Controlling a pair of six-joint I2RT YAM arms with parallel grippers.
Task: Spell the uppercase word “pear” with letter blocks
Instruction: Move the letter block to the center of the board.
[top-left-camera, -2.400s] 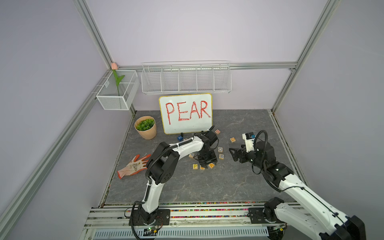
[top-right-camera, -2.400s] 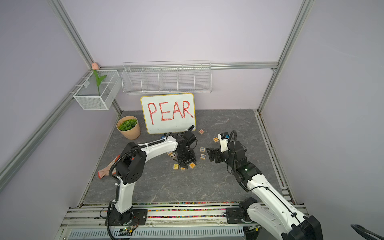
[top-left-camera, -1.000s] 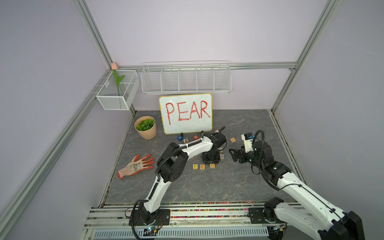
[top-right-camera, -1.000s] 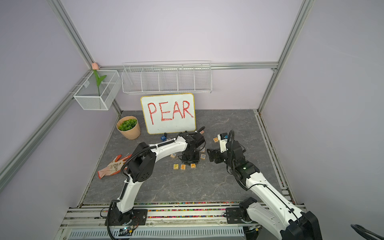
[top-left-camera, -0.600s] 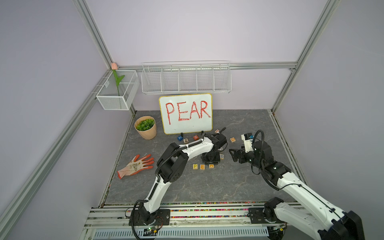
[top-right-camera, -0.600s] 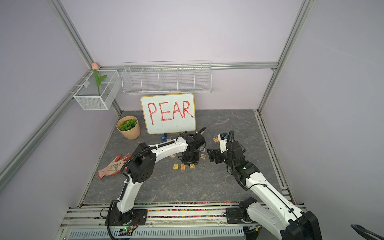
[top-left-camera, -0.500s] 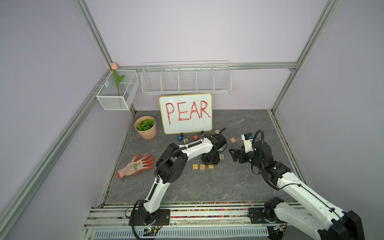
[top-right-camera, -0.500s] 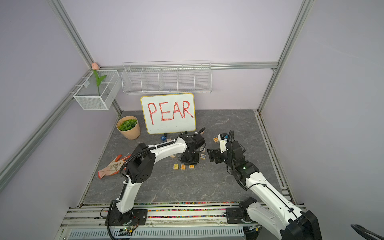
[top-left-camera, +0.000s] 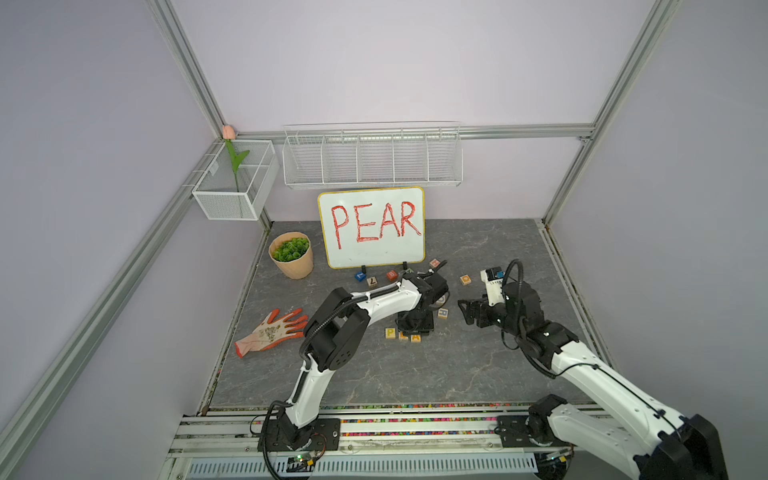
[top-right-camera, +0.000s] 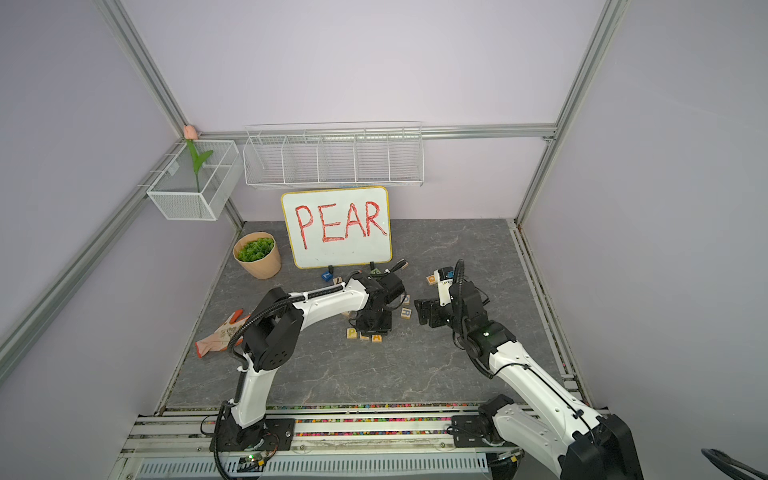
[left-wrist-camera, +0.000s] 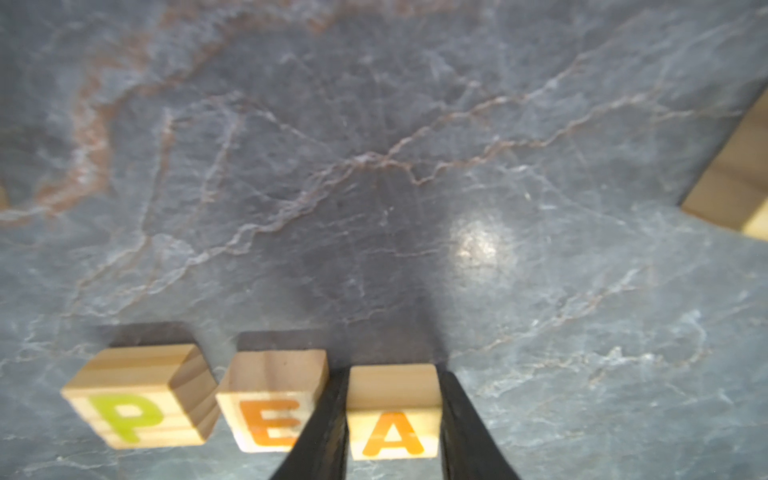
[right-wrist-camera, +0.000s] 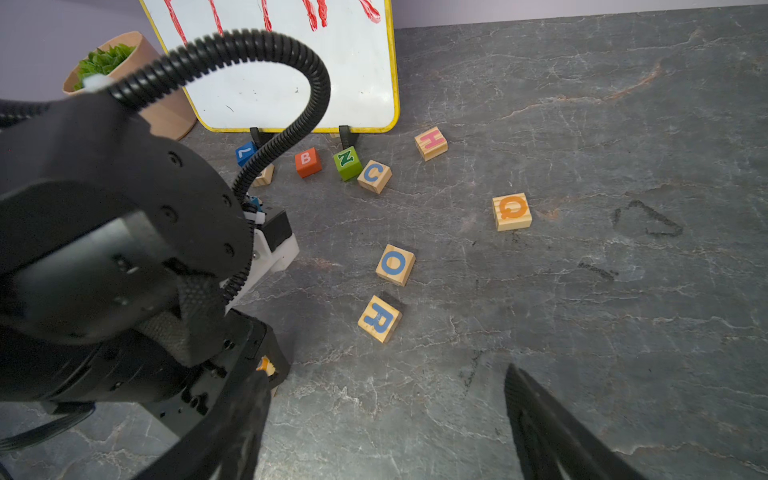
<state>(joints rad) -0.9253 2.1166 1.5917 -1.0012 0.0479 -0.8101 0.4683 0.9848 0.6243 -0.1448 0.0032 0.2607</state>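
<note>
Pale-wood orange-A cube (left-wrist-camera: 392, 390) being clamped third in row by left gripper (left-wrist-camera: 392, 374); right gripper (right-wrist-camera: 384, 371) being held agape; pale-wood blue-R cube (right-wrist-camera: 379, 319) seemingly being awaited.

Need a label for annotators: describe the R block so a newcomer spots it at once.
From the whiteboard reading PEAR, come forward to the floor between the left gripper, shut on the A block, and the open right gripper. Two pale-wood cubes with blue letters lie there; the R block is the one farther from the board, its neighbour is the O block.

whiteboard (top-left-camera: 372, 226), plant pot (top-left-camera: 293, 266), glove (top-left-camera: 272, 332), wire basket (top-left-camera: 372, 160)
</note>
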